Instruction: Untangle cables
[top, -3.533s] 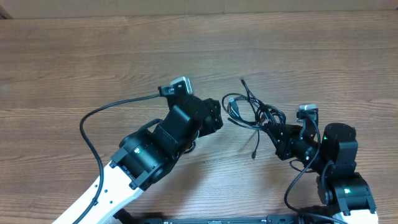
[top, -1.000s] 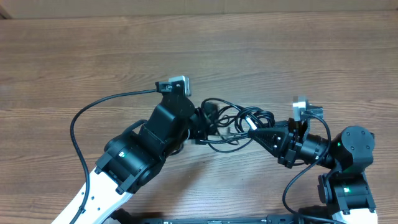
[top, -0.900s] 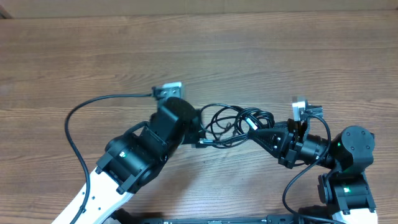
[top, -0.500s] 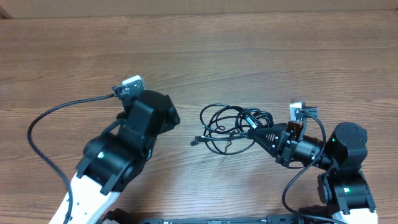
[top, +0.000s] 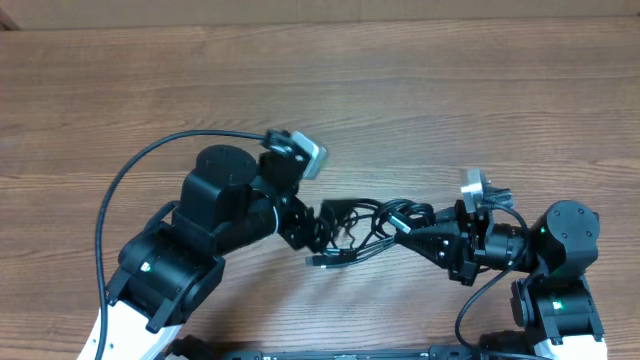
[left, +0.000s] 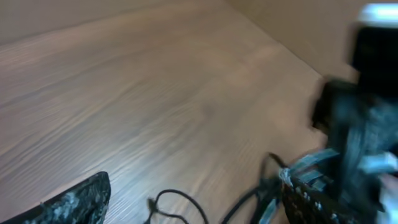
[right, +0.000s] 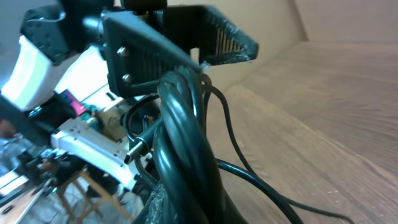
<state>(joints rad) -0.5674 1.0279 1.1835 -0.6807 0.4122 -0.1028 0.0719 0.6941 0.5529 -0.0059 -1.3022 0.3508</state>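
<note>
The cables (top: 365, 222) are a bundle of thin black loops hanging between my two arms, with a small plug end (top: 318, 260) pointing to the left. My left gripper (top: 318, 228) stands open at the bundle's left end. In the left wrist view its fingers (left: 74, 202) are spread wide and one cable loop (left: 180, 202) hangs in the air between them, untouched. My right gripper (top: 408, 232) is shut on the bundle's right side. The right wrist view shows the gathered strands (right: 183, 137) rising from the jaws, a silvery plug (right: 138, 149) beside them and the left gripper's ribbed finger (right: 180, 37) just beyond.
The wooden table (top: 450, 100) stretches bare behind the arms to a cardboard wall (top: 320, 8). The left arm's thick black cable (top: 130, 190) arcs over the table on the left. The right arm's own cable (top: 468, 300) loops near the front edge.
The left arm drew back to the left, away from the cables, then returned to the bundle's left end with its jaws wider. The right gripper kept its hold; the bundle shifted slightly.
</note>
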